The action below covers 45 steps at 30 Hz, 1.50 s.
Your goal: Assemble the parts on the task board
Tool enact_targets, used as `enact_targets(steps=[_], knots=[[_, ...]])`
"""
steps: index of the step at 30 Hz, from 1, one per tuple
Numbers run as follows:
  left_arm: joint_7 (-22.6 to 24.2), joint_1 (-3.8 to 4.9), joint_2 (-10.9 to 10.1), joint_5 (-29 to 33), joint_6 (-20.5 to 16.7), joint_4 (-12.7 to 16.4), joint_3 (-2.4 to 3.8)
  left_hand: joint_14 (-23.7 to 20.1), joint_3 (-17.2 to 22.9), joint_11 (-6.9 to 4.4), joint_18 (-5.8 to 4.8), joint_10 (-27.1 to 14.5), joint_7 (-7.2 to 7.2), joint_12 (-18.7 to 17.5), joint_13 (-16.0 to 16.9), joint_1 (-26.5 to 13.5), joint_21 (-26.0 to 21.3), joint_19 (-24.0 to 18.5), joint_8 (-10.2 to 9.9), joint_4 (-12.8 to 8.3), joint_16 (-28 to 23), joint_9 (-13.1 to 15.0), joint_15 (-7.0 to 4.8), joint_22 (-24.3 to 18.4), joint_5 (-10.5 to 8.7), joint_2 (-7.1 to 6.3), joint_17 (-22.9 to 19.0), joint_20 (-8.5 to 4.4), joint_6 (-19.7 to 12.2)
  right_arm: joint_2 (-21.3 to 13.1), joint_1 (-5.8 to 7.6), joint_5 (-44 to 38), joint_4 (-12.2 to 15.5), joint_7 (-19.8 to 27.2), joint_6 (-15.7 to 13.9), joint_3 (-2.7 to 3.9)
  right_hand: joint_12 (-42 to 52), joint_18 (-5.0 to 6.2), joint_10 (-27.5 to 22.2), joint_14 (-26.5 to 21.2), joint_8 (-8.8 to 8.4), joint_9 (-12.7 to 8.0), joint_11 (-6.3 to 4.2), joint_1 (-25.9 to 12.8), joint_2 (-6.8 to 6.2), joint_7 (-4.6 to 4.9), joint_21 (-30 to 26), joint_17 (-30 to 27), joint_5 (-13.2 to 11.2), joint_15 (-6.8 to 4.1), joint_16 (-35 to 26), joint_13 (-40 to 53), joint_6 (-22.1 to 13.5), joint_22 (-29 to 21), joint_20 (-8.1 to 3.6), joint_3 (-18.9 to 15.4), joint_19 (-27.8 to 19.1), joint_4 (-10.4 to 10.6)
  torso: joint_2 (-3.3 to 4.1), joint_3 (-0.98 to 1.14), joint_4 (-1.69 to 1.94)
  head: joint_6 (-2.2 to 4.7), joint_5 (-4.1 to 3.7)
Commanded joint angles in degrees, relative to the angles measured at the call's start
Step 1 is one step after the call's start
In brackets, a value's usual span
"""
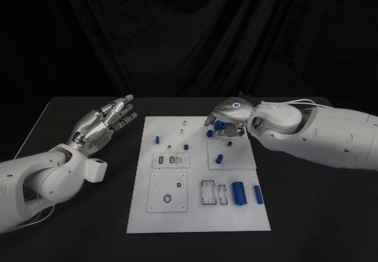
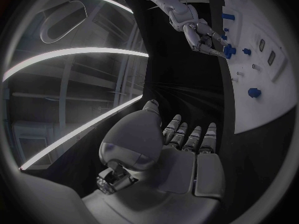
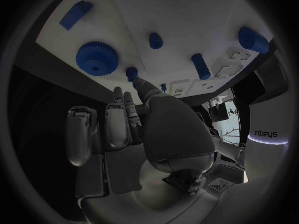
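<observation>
Right hand (image 1: 226,117) hovers over blue gear (image 3: 97,58) at task board (image 1: 197,218) upper right, fingers apart, empty. Left hand (image 1: 102,125) spread, frame left, off board. Risk: descending fingertips could nudge gear, knock neighbouring pegs.

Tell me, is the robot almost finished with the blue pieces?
Not nearly. A few pegs stand on the board, maybe already placed. The right hand hovers over the gear, apparently holding nothing. The left hand waits open beside the board. Two cylinders lie loose, so plenty remains.
</observation>
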Motion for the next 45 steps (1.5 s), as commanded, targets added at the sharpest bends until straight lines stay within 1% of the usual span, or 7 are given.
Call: enact_targets(steps=[1,8,22,25,26,33,45], knots=[[10.37,0.09,0.10,-0.81,-0.71,0.07,0.03,-0.27,0.03,0.45,-0.05,-0.13,0.19,0.23,0.04,0.08,-0.76,-0.63,0.18,0.00,-0.37,0.06,-2.11,-0.39,0.24,-0.36,-0.29,-2.60,0.41,0.21,-0.27,-0.53,-0.38,-0.40,-0.11,0.04,-0.39,-0.43,0.32,2.92,0.23,0.08,0.06,0.03,-0.73,-0.01,0.00,-0.11,-0.26,-0.14,0.30,0.10,0.41,6.70,-0.05,0.33,1.56,0.08,0.04,0.04,0.04,-0.04,-0.04],[10.53,0.09,0.08,-0.81,-0.88,0.09,0.03,-0.27,-0.62,-0.45,-2.33,-1.20,-0.59,-0.47,-0.19,-0.92,-0.86,-0.70,-0.12,0.65,-0.37,-0.02,-3.10,-0.46,-0.86,-0.89,-0.29,-5.83,0.07,0.61,-0.68,-0.53,-1.14,-0.11,-0.56,0.04,-0.42,-0.40,0.38,2.84,0.32,0.15,0.04,0.00,-0.75,0.03,-0.07,-0.42,-0.32,-0.16,0.14,0.11,0.67,6.59,-0.06,0.39,1.49,0.13,0.04,0.06,-0.01,-0.17,-0.06],[10.58,0.09,0.05,-0.81,-0.66,0.03,0.03,-0.27,-0.83,-1.81,-2.63,-2.41,-1.97,-1.39,-0.46,-1.50,-0.86,-0.70,-1.36,1.23,-0.37,-0.37,-3.52,-0.46,-1.72,-0.82,-0.29,-6.46,-2.34,1.48,-1.57,-0.53,-2.47,0.55,-1.61,0.04,-0.47,-0.34,0.52,2.70,0.25,0.18,0.14,0.21,-0.64,-0.05,-0.25,-0.72,-0.19,-0.13,-0.05,0.14,0.74,6.35,-0.04,0.69,1.30,0.13,0.08,0.09,-0.07,-0.38,-0.10],[10.56,0.09,0.07,-0.81,-0.45,0.00,0.03,-0.27,-0.78,-2.06,-2.40,-2.67,-3.98,-1.65,-0.52,-1.45,-0.86,-0.70,-2.43,1.22,-0.37,-0.65,-3.35,-0.46,-1.72,-0.75,-0.29,-6.01,-4.66,1.67,-1.74,-0.53,-2.72,0.68,-1.73,0.04,-0.50,-0.33,0.54,2.67,0.19,0.18,0.16,0.29,-0.65,-0.10,-0.27,-0.78,-0.12,-0.11,-0.09,0.14,0.70,6.34,-0.04,0.79,1.28,0.11,0.08,0.08,-0.06,-0.33,-0.15],[10.56,0.09,0.07,-0.81,-0.38,-0.02,0.03,-0.27,-0.76,-0.91,-2.14,-3.07,-8.69,-1.96,-0.62,-1.47,-0.86,-0.70,-3.45,1.25,-0.37,-0.97,-2.67,-0.46,-1.72,-0.68,-0.29,-5.08,-7.60,1.73,-1.78,-0.53,-2.80,0.73,-1.78,0.04,-0.51,-0.33,0.58,2.63,0.14,0.17,0.19,0.34,-0.64,-0.13,-0.30,-0.84,-0.04,-0.10,-0.13,0.14,0.67,6.31,-0.03,0.87,1.25,0.11,0.08,0.08,-0.06,-0.33,-0.15],[10.55,0.09,0.11,-0.81,-0.03,-0.14,0.03,-0.27,-0.66,-1.32,-1.30,-3.67,-13.42,-2.41,-0.78,-1.37,-0.86,-0.70,-4.16,1.18,-0.37,-1.49,-1.89,-0.46,-1.65,-0.49,-0.29,-3.52,-11.64,2.13,-2.10,-0.53,-3.29,0.95,-2.22,0.04,-0.50,-0.32,1.00,2.52,0.06,0.23,0.26,0.67,-0.40,-0.24,-0.37,-0.94,0.27,-0.01,-0.19,0.19,0.83,6.30,0.04,1.47,1.17,0.14,0.08,0.07,-0.05,-0.33,-0.10],[10.18,0.09,0.28,-0.81,0.64,-0.44,0.03,-0.27,-0.46,-0.99,-1.12,-3.77,-12.25,-2.46,-0.80,-1.09,-0.86,-0.70,-4.00,0.94,-0.37,-1.36,-1.57,-0.46,-1.14,-0.35,-0.29,-2.97,-10.96,2.71,-2.34,-0.53,-3.95,0.97,-3.70,0.05,-0.28,-0.32,4.73,2.35,2.74,2.36,-0.45,3.54,0.64,-0.37,-0.45,-0.97,0.08,-0.40,-0.06,0.22,7.47,6.55,-0.20,5.91,1.10,-0.77,0.08,0.04,-0.02,-0.32,-0.06]])
